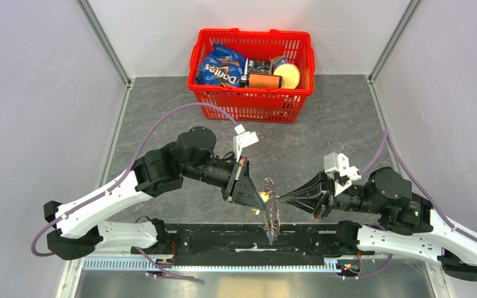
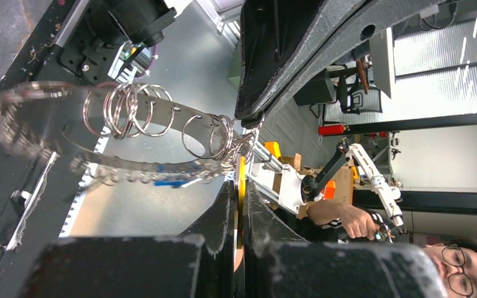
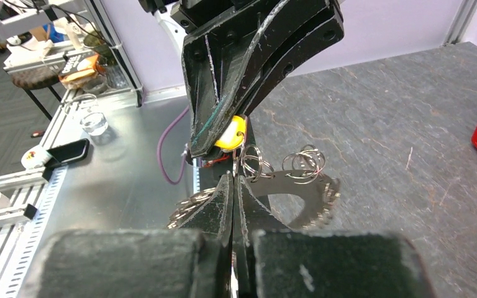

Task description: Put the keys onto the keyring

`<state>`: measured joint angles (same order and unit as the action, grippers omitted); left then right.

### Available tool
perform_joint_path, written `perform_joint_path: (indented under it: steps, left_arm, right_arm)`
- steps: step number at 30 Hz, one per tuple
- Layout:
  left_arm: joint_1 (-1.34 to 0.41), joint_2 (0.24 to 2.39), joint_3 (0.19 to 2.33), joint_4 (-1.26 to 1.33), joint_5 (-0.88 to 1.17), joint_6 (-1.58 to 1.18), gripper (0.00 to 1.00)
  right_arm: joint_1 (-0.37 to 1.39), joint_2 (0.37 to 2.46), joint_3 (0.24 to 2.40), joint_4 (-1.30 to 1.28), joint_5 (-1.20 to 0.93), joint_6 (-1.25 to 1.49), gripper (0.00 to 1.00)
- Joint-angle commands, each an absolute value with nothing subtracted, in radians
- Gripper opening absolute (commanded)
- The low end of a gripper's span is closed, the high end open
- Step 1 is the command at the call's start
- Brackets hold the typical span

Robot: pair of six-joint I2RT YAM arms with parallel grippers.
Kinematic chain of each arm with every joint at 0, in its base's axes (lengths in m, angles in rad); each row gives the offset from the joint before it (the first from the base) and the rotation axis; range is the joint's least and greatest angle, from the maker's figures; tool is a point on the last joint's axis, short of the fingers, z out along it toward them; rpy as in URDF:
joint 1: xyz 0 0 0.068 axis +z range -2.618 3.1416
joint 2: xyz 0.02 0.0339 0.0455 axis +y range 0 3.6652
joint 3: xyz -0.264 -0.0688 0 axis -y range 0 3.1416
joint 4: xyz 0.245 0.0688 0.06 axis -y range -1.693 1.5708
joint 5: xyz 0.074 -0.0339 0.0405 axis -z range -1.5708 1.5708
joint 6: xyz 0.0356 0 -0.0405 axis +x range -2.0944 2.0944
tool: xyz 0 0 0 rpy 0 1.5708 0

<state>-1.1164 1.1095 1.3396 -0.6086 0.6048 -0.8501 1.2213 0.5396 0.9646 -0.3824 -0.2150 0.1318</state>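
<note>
The grey table (image 1: 323, 136) carries a red basket (image 1: 251, 105) of groceries at its far edge. The left arm (image 1: 161, 171) and right arm (image 1: 385, 192) reach inward and meet over the near middle of the table.

The keyring (image 1: 272, 217) hangs in the air there, between the two arms. It is seen edge-on from above and as a toothed wheel from the wrists. Its lower part is over the black base bar.

The right gripper (image 3: 233, 186) is pinched closed on one of the small split rings threaded on the wheel's upper rim. The left gripper (image 3: 214, 139) comes in from the opposite side, its jaws clamped on the yellow key (image 3: 231, 133). The key's head sits right at the fingertips, just above the split rings and next to the right gripper's tips. I cannot tell whether the key touches a ring.
</note>
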Motion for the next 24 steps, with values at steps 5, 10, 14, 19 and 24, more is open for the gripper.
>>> perform_joint_path:
  steps: [5,10,14,19,24]
  left_arm:
    - [-1.108,1.046,1.299,-0.474,0.695,-0.864,0.02]
    - [-1.108,1.022,1.277,-0.419,0.710,-0.858,0.02]
    - [-1.108,0.999,1.263,-0.372,0.711,-0.853,0.02]
    - [-1.108,0.970,1.247,-0.282,0.710,-0.856,0.02]
    - [-1.109,0.953,1.223,-0.195,0.712,-0.861,0.02]
  right_arm:
    - [1.224,0.532,0.946,-0.129,-0.236,0.236,0.00]
    - [1.223,0.549,0.950,-0.077,-0.217,0.260,0.00]
    - [1.224,0.554,0.936,-0.020,-0.204,0.269,0.00]
    - [1.224,0.570,0.904,0.077,-0.197,0.272,0.00]
    - [1.224,0.580,0.888,0.153,-0.172,0.291,0.00]
